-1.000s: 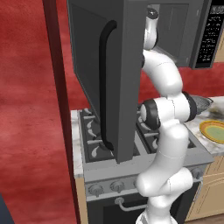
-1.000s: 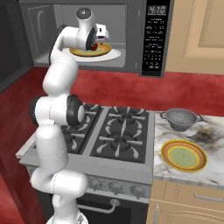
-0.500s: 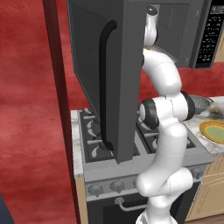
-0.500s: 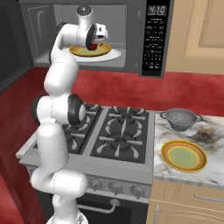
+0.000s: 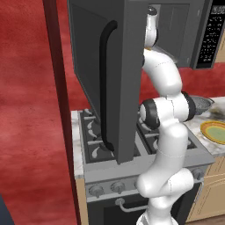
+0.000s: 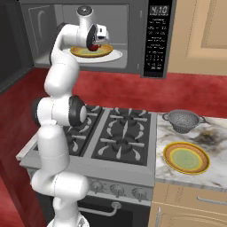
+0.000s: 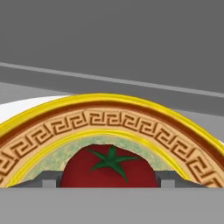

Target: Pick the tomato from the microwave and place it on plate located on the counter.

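The gripper (image 7: 108, 180) sat inside the microwave (image 6: 146, 44), fingers (image 7: 47, 179) straddling the tomato (image 7: 109, 168); whether they pinched it, I could not tell. The tomato lay on a patterned dish (image 7: 131, 120) there. Right of the microwave, the plate (image 6: 186, 158) waited on the counter (image 6: 217, 177).

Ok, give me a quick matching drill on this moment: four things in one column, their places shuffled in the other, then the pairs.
Things:
1. tomato
2. colander
3. plate
4. tool

Places:
A. on the counter, nearest the front edge
B. on the patterned dish inside the microwave
C. on the counter, behind the yellow-rimmed plate
D. inside the microwave, one finger on each side of the tomato

Pairs: 1-B, 2-C, 3-A, 4-D
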Controlling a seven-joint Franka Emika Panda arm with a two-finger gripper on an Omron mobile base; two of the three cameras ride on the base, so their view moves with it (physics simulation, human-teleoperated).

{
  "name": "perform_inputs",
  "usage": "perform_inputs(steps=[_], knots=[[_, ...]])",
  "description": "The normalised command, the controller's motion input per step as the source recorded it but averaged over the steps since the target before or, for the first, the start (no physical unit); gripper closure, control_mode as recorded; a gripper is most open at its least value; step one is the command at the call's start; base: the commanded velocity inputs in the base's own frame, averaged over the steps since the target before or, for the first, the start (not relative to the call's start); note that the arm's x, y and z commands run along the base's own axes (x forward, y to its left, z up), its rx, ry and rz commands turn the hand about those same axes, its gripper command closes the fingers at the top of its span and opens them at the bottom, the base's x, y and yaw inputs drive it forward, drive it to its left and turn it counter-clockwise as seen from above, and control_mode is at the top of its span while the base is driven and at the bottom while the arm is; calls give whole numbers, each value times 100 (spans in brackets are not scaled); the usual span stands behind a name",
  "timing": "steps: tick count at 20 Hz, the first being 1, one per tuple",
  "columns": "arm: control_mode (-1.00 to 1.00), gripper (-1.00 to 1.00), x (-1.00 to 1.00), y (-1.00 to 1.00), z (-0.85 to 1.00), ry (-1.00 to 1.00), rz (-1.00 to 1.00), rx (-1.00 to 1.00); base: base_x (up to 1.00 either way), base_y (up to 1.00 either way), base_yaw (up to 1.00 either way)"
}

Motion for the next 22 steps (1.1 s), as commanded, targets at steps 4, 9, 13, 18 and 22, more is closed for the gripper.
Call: perform_inputs(steps=[4, 9, 13, 18, 22], knots=[[-100, 100, -7, 0, -10, -1, 0, 0, 0, 0, 0], [-100, 100, -71, -22, -2, -22, -1, 12, 0, 0, 0], [-100, 100, -100, -56, 0, -21, -6, 19, 0, 0, 0], [-100, 100, -100, -63, 2, -30, -11, 21, 0, 0, 0], [-100, 100, -100, -45, 0, -42, -11, 18, 0, 0, 0]])
